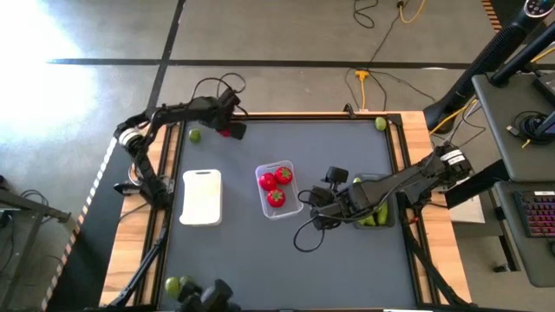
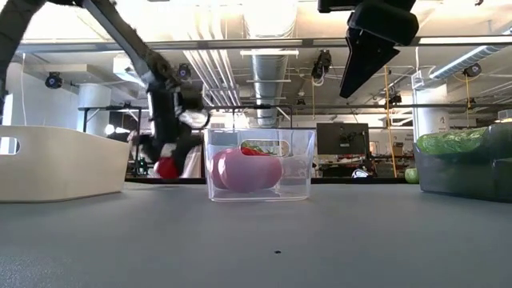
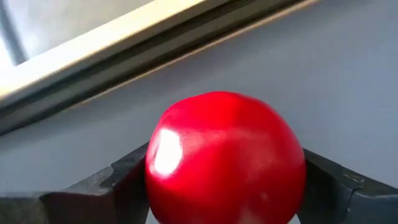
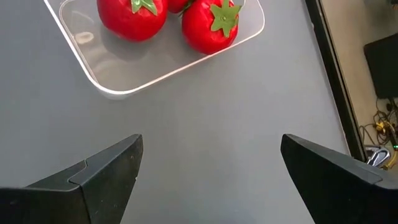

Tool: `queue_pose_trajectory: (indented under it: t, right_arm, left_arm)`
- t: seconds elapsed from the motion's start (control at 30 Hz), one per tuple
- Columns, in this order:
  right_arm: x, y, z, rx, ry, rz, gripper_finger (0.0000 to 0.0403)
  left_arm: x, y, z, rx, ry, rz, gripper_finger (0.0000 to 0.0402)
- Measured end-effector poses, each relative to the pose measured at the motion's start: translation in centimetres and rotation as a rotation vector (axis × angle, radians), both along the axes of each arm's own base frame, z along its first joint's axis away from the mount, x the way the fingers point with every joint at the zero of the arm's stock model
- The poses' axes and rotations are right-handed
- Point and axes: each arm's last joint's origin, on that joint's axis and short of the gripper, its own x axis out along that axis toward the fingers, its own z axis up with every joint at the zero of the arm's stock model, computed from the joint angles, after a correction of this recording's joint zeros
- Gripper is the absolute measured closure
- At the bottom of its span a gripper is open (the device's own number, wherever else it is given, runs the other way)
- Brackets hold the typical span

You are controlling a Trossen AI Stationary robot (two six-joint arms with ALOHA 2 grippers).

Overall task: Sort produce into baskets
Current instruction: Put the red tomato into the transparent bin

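My left gripper [image 1: 227,130] is at the table's far left, shut on a small red round fruit [image 3: 224,155]; the fruit also shows in the low view [image 2: 166,168]. My right gripper [image 4: 211,168] is open and empty above the table between the clear tray [image 1: 279,189] and the dark grey tray [image 1: 392,217]. The clear tray holds three red fruits with green tops [image 4: 214,25]. The grey tray holds long green pieces [image 1: 375,212]. The white tray [image 1: 201,197] stands left of the clear one. One pale-green lime [image 1: 195,135] lies beside my left gripper. My left gripper pinches the red fruit by two opposite sides [image 3: 158,168] between its two fingers [image 3: 112,190]. The fingers come slanting down from the table's left. The fruit is low, near the table's far edge; I cannot tell whether it rests on the table.
Another lime [image 1: 380,124] lies at the far right corner and two [image 1: 173,284] at the near left corner, beside a dark device [image 1: 208,295]. A raised rail [image 3: 124,56] runs along the far edge just beyond my left gripper. Bare table lies along the near side.
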Motion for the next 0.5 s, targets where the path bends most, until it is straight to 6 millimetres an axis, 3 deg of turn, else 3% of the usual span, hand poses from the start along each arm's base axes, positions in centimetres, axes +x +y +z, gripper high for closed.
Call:
queue_pose_trajectory:
  t: [0.13,0.3,0.5]
  right_arm:
    - [0.0,0.0,0.0,0.001,-0.005,0.000,0.0028]
    - [0.0,0.3,0.0,0.018,-0.025,-0.030,0.0028]
    - [-0.8,1.6,-0.2,0.059,-0.011,-0.035,0.0028]
  left_arm:
    - [2.3,-3.2,3.2,0.085,-0.075,-0.132,0.0119]
    - [6.0,-9.3,7.2,0.198,-0.227,-0.348,0.0119]
    - [10.3,-17.8,8.1,0.262,-0.361,-0.598,0.0118]
